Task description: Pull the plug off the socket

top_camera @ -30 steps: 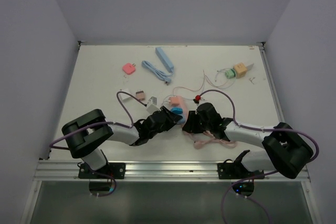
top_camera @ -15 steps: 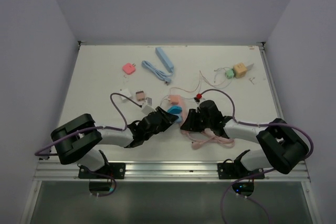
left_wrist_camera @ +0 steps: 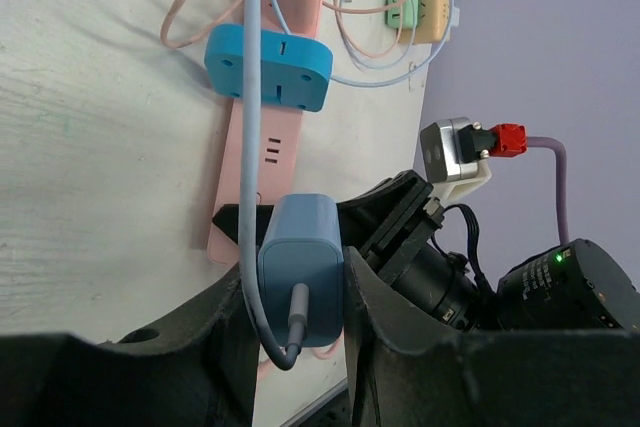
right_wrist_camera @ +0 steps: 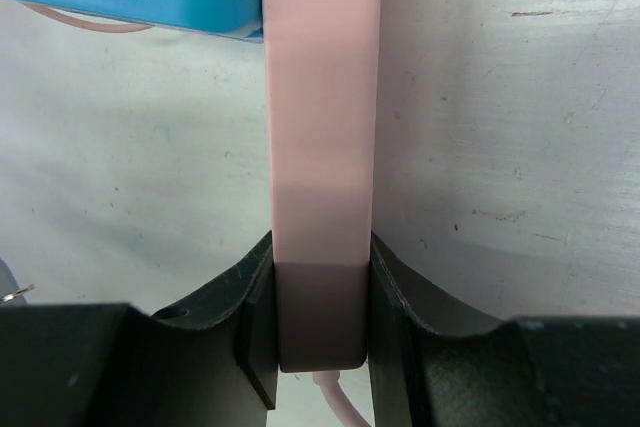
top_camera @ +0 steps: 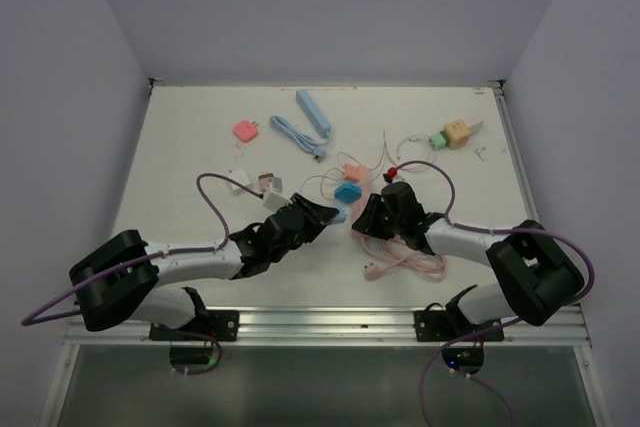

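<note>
**Two Grippers, One Plug: Tug at the Socket Strip**

My left gripper (left_wrist_camera: 300, 282) was pinched on the pale blue plug (left_wrist_camera: 300, 242), one finger pressed to each flat side. Its cable (left_wrist_camera: 250, 97) ran out of the near end and looped away ahead of the fingers. My right gripper (right_wrist_camera: 320, 292) was clamped across the near end of the pink socket strip (right_wrist_camera: 322, 97), jaws tight on both long edges. That hold was, I judged, an anchor, so the strip would not follow the plug when I pulled.

From the left wrist, the plug sat over the strip's near end, right beside my right gripper. Its prongs were hidden, so I could not tell whether they had cleared the slots. Further ahead along the strip a darker blue adapter (left_wrist_camera: 268, 67) remained seated.

Both arms reached low over the table (top_camera: 180, 147). The left arm (top_camera: 190, 259) and right arm (top_camera: 470, 242) angled inward, so the wrists nearly met in the middle.
</note>
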{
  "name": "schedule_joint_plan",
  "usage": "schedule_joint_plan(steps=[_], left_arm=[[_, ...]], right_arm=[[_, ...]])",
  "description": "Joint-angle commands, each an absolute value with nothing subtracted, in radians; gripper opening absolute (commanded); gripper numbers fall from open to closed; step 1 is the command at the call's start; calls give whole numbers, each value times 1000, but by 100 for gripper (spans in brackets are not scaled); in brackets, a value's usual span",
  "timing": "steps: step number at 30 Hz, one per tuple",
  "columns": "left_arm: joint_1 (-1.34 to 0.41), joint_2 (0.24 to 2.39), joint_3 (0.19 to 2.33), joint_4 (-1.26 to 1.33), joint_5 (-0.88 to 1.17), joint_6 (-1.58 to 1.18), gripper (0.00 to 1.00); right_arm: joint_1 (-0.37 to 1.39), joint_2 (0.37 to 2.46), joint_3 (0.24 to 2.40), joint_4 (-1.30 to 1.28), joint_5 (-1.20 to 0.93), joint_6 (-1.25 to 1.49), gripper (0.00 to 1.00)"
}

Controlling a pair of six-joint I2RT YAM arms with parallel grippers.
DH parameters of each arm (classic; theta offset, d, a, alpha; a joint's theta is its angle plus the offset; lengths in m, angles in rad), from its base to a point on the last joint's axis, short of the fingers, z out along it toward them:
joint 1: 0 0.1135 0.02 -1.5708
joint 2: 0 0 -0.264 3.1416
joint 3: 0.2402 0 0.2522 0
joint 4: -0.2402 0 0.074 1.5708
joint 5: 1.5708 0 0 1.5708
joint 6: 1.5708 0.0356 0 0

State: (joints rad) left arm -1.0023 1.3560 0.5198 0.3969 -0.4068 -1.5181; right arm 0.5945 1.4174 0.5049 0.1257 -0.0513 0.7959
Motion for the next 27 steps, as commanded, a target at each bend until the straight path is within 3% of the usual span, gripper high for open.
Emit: schedule_joint_plan(steps=[1, 6, 12, 18, 27], left_arm=[[-1003, 1272, 552, 328, -465, -1517, 0], [-902, 1158, 509, 244, -392, -1361, 0], [-646, 1127, 595, 101, -333, -1088, 0], [-480, 1224, 687, 121, -244, -948, 0], [-374, 1509, 822, 110, -175, -887, 0]], right_arm=[[586, 1450, 457, -55, 49, 778, 0], [586, 1375, 459, -78, 22, 712, 0], [586, 1299, 471, -101, -63, 588, 0], [586, 1221, 468, -133, -161, 485, 0], [586, 1086, 443, -130, -304, 437, 0]])
